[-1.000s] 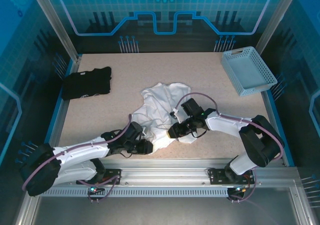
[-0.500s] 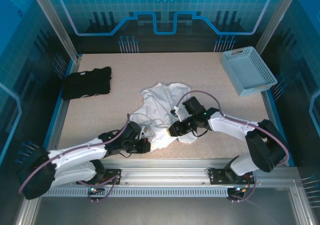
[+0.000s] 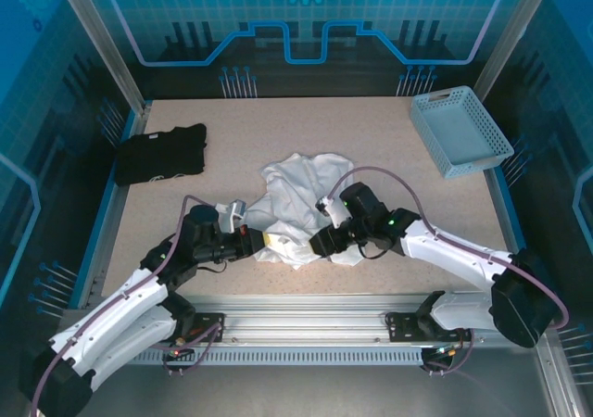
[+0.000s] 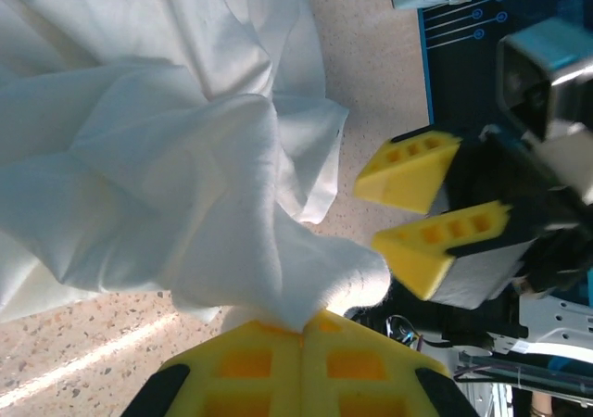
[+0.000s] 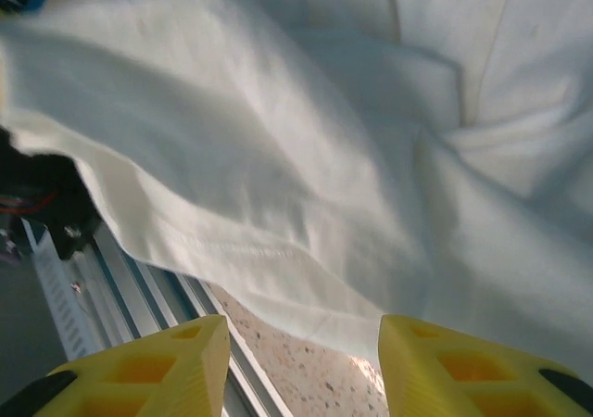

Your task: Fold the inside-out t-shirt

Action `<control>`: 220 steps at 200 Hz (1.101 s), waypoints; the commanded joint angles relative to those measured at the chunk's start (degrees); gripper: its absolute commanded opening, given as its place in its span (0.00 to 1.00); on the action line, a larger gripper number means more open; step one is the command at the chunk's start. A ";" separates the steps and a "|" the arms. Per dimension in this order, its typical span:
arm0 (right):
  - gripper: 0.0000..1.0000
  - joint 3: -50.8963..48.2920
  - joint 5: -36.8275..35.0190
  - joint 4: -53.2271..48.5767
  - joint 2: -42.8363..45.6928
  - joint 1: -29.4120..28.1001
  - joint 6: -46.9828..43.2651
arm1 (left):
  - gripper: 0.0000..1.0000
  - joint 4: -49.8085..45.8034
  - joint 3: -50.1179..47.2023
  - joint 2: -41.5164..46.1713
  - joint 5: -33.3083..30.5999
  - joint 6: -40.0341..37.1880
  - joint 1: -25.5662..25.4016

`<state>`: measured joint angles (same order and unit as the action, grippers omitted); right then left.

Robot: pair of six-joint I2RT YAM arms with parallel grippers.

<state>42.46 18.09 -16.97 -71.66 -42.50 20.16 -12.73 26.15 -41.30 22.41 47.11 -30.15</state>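
You had the white inside-out t-shirt [image 3: 301,195] lying crumpled near the middle of the speckled beige table [image 3: 371,130], a little toward the near edge. It was bunched in loose folds rather than spread flat.

Your left gripper [image 3: 267,241] sat at the shirt's near-left edge. In the left wrist view its yellow fingers [image 4: 278,366] were pressed together, with a peak of white cloth pinched between them and drawn up into a ridge.

Your right gripper [image 3: 317,245] sat at the shirt's near edge, just to the right of the left one. The two grippers were close together but apart. In the right wrist view its yellow fingers [image 5: 157,366] stood apart, with the shirt's hem lying just beyond their tips and bare table showing under it. The left wrist view also showed those two fingers parted, with nothing visible in the gap.

A black folded garment [image 3: 159,154] lay at the far left of the table, well apart from the shirt. A pale blue basket [image 3: 477,164] stood at the far right corner.
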 commanded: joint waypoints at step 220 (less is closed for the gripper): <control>0.19 12.13 -21.31 -11.73 -6.63 2.68 -3.41 | 0.00 12.63 4.04 -0.63 4.37 6.93 0.45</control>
<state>49.32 4.45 -20.32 -78.00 -40.40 18.74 -9.89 27.99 -41.36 25.12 48.21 -30.15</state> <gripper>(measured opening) 0.134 0.053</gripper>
